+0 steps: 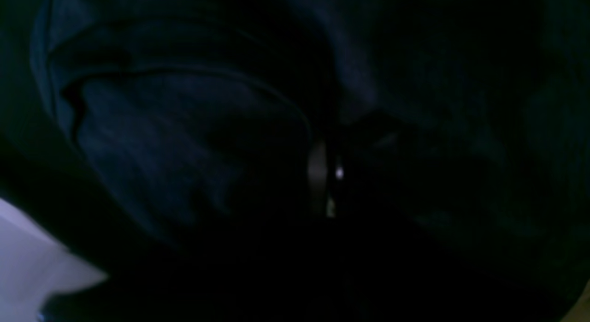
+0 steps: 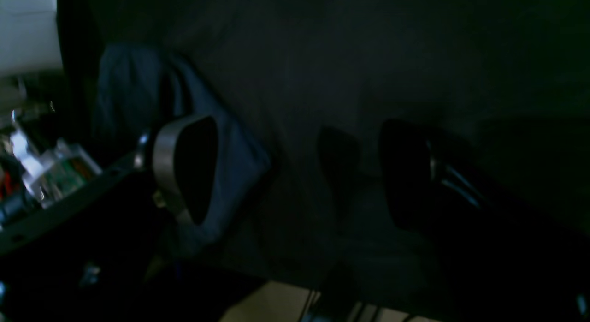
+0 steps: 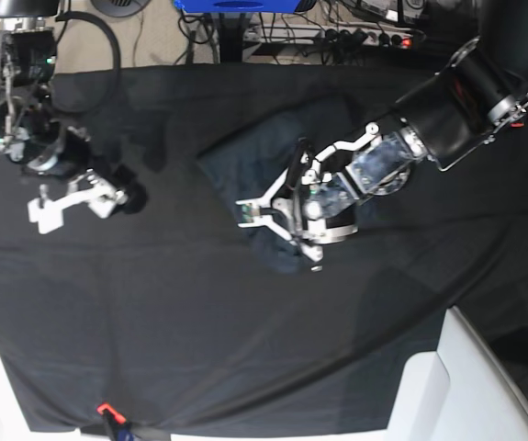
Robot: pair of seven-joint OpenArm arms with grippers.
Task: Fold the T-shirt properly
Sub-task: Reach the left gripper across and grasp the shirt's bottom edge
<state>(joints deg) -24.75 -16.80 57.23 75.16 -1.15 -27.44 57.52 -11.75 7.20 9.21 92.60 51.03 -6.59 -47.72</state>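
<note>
Rumpled soft-knit T-shirt (image 3: 273, 165), charcoal folds on smooth black tablecloth (image 3: 199, 312)

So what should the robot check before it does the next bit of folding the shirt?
1. Left gripper pinching the T-shirt: ok, jaws nearly closed at its edge with cloth bunched around them.
2. Right gripper free: ok, open and empty, away from the shirt.
3. Shirt lying flat: not ok, it is crumpled.
4. Sleeves tucked in: cannot tell, too dark.
5. Black tablecloth not caught in the pinch: cannot tell.
</note>
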